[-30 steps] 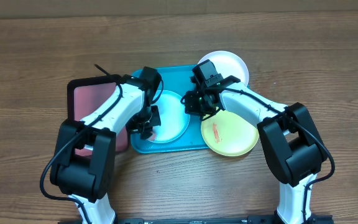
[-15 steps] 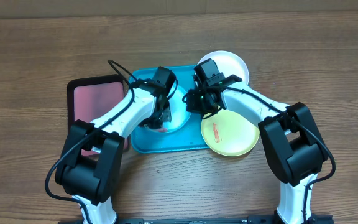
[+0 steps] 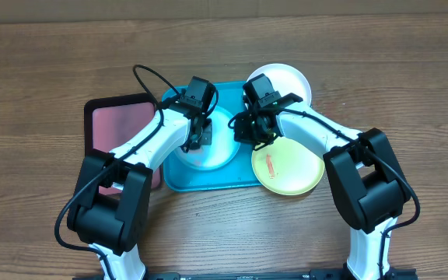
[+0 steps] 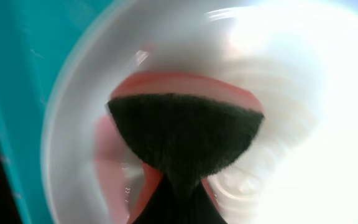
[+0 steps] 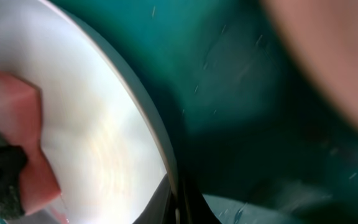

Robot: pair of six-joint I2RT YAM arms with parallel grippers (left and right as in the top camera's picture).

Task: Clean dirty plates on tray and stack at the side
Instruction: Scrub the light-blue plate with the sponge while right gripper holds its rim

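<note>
1. Three plates: light blue plate [image 3: 220,152] in tray [image 3: 208,181]; white plate [image 3: 292,79] and orange-smeared yellow plate [image 3: 294,171] beside tray's right edge.
2. Tools: left tool [image 3: 196,138] clamped on sponge [image 4: 185,134]; right tool [image 3: 249,134] clamped on light blue plate's rim.

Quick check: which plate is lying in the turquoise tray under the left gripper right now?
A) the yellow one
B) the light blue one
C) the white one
B: the light blue plate lies inside the tray beneath the left gripper, while the yellow plate and the white plate sit at the tray's right side.
</note>
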